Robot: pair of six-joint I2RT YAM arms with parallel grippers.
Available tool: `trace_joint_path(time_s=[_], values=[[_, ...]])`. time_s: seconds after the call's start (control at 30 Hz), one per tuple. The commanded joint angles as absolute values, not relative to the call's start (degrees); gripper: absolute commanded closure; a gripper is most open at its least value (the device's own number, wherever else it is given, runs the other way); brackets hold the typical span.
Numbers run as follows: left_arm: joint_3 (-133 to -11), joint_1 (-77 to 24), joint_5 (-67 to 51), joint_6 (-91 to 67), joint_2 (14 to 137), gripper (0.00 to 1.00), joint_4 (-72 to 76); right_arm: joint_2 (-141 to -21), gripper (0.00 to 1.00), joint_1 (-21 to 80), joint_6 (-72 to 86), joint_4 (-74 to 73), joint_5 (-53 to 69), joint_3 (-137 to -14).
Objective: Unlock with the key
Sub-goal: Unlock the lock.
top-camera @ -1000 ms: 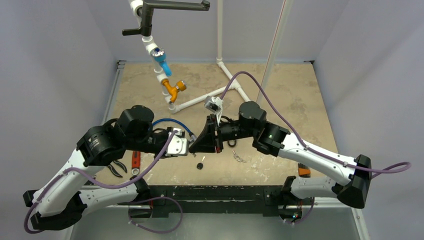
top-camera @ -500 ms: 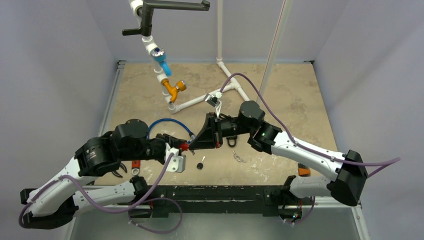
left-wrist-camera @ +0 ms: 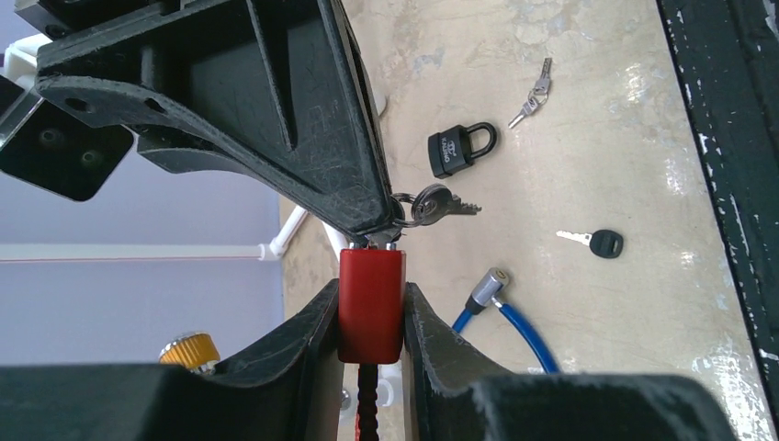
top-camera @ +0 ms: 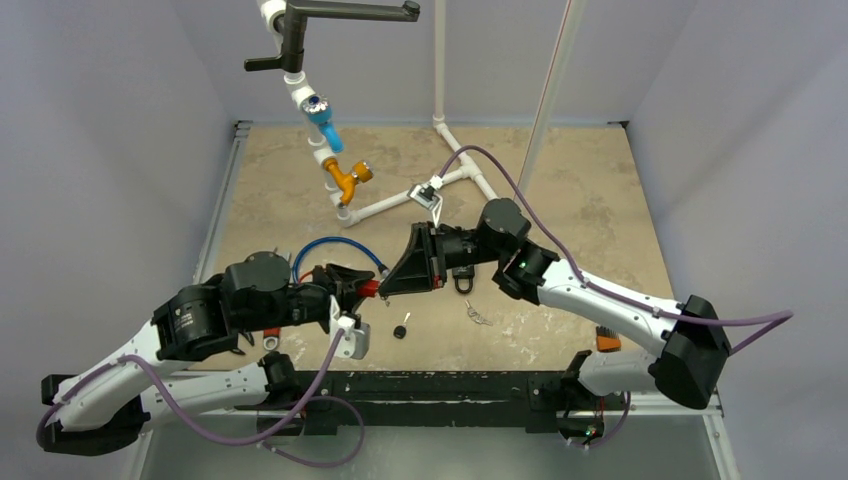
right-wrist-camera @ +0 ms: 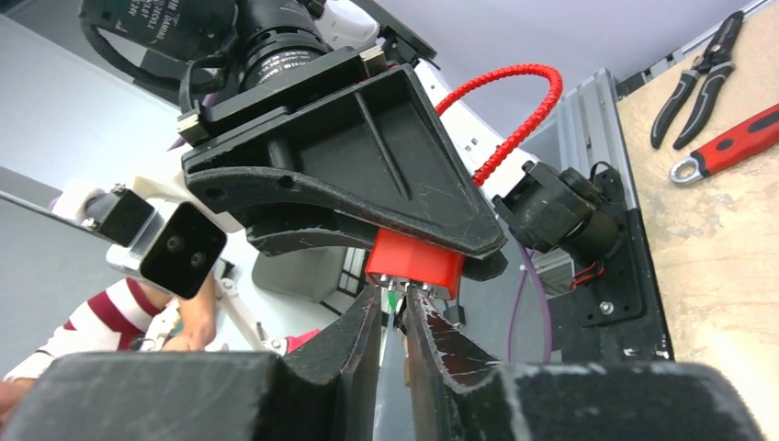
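My left gripper [left-wrist-camera: 371, 285] is shut on a red lock body [left-wrist-camera: 371, 308] with a red ribbed cable running from its rear. It holds the lock above the table, as the top view [top-camera: 369, 291] shows. My right gripper [right-wrist-camera: 398, 299] meets the lock's face [right-wrist-camera: 415, 260] tip to tip. Its fingers are pressed together on a key that is mostly hidden between them. A ring with spare keys [left-wrist-camera: 432, 204] hangs beside its fingertips. In the top view the right gripper [top-camera: 385, 288] points left at the lock.
On the table lie a black padlock [top-camera: 464, 283], a black-headed key [top-camera: 401, 330], a small silver key bunch [top-camera: 479, 316] and a blue cable lock [top-camera: 335, 245]. Pliers [right-wrist-camera: 703, 78] and a red wrench [right-wrist-camera: 726, 147] lie at the front left. A white pipe frame with valves [top-camera: 340, 180] stands behind.
My left wrist has rolled, so its camera now hangs toward the near edge. The left arm has shifted a little. The right gripper has barely shifted and stays at the lock's face.
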State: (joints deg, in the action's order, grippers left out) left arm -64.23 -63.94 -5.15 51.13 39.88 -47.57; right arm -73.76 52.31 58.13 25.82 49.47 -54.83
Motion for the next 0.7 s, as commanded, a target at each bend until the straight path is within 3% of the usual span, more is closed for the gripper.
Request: trace_joint_path(time_s=[0.0, 0.2, 0.4, 0.47, 0.67], values=[[-64.08, -64.32, -3.5, 54.68, 39.71, 1.0, -31.33, -74.36, 0.8, 53.42, 62.67, 29.66, 53.35, -53.99], [-63.21, -64.29, -2.52, 55.98, 39.12, 1.0, -31.36, -74.55, 0.53, 52.78, 65.55, 30.66, 54.46, -53.81], [-63.19, -64.3, -2.63, 54.59, 38.56, 1.0, -33.14, -72.3, 0.19, 50.6, 62.31, 24.79, 55.36, -54.9], [-63.32, -64.33, -2.99, 54.09, 38.37, 1.0, -34.52, -70.23, 0.03, 48.67, 57.62, 19.35, 56.01, -56.75], [-64.99, -64.25, -5.0, 49.26, 39.12, 1.0, -39.11, -64.16, 0.01, 42.69, 39.61, -0.86, 52.26, -64.87]])
